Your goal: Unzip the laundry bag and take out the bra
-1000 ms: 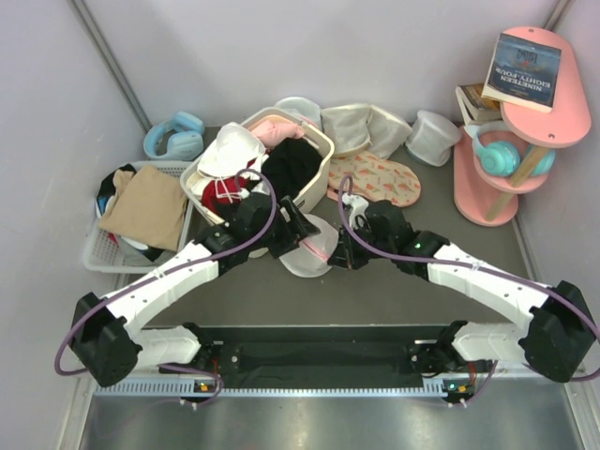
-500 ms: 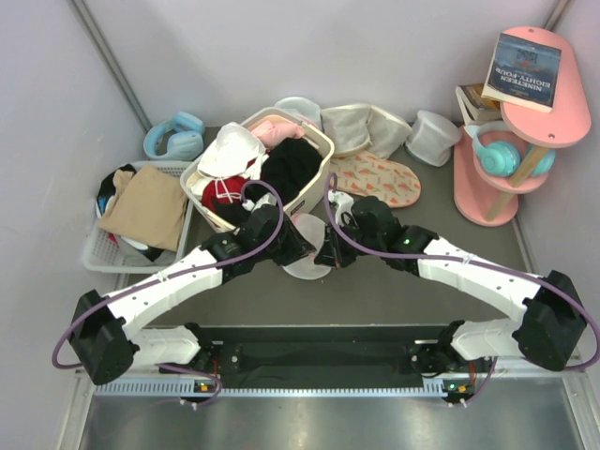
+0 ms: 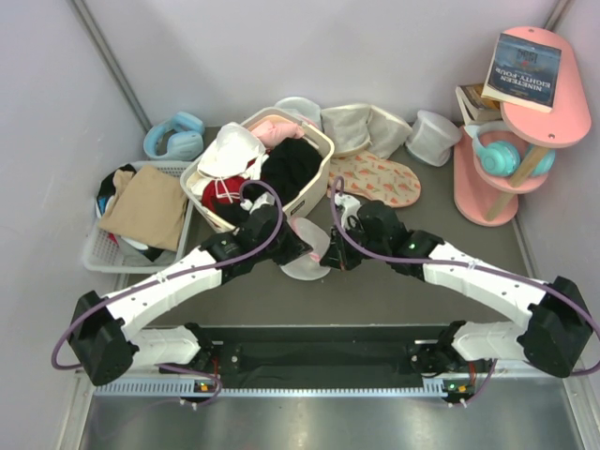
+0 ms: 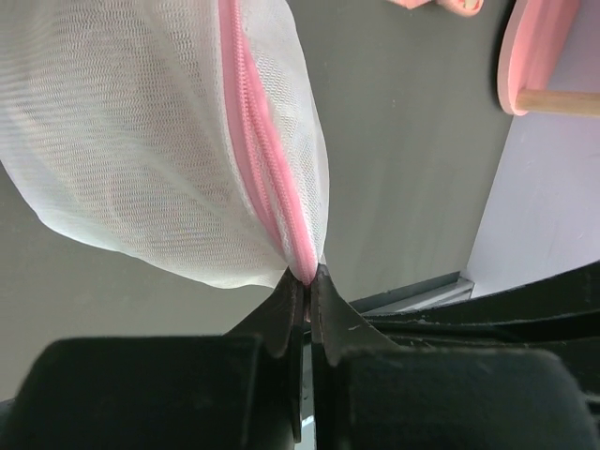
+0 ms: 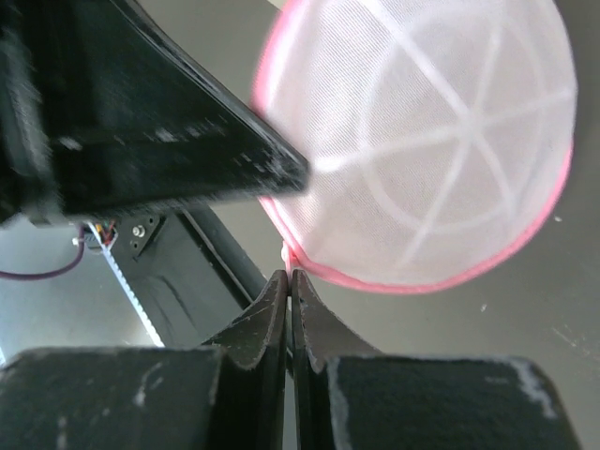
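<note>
The laundry bag (image 3: 306,255), a round white mesh pouch with a pink rim, hangs tilted between my two grippers just in front of the basket. My left gripper (image 3: 296,246) is shut on the pink zip seam (image 4: 272,178) at the bag's (image 4: 141,141) lower edge, the fingertips (image 4: 298,292) pinching it. My right gripper (image 3: 331,255) is shut on a small pink tab (image 5: 288,251) at the rim of the bag (image 5: 422,141), whose ribbed round face fills that view. The bra does not show; the mesh hides what is inside.
Behind the bag stands a cream basket (image 3: 319,183) full of clothes. At the left are a white tray (image 3: 98,253) with a tan cloth and blue headphones (image 3: 175,136). A printed pink cloth (image 3: 377,178), white pouches (image 3: 361,127) and a pink shelf (image 3: 497,192) lie to the right.
My left gripper has closed onto the bag's pink zip seam. The bag has stayed up off the table between both grippers. The right gripper has stayed shut.
</note>
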`<act>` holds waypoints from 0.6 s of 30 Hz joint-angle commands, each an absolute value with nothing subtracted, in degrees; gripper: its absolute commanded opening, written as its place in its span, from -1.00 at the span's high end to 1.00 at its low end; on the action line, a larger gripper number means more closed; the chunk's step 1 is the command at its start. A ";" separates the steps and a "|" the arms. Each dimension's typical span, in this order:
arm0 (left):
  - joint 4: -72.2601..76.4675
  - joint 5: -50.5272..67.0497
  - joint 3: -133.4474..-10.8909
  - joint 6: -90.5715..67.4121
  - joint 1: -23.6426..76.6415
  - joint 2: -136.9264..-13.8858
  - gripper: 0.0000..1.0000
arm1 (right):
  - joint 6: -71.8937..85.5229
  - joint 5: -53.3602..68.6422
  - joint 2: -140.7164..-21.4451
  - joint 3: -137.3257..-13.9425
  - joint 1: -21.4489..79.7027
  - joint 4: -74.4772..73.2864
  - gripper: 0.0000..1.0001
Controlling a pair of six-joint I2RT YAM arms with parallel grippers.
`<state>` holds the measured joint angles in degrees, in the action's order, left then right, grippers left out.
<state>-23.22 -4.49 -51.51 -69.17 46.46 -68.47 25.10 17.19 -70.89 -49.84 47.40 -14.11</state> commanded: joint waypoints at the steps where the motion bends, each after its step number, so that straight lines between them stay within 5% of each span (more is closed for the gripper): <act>1: -23.38 -8.96 -51.59 -69.35 44.65 -65.22 1.00 | 24.70 16.17 -67.42 -47.47 45.79 -14.76 1.00; 11: -22.25 -7.47 -52.38 -66.46 42.80 -65.04 1.00 | 23.47 15.91 -64.08 -43.51 39.39 -16.34 1.00; 18: -19.79 4.45 -63.44 -57.75 42.89 -76.96 1.00 | 22.15 13.72 -59.59 -45.70 37.71 -21.61 1.00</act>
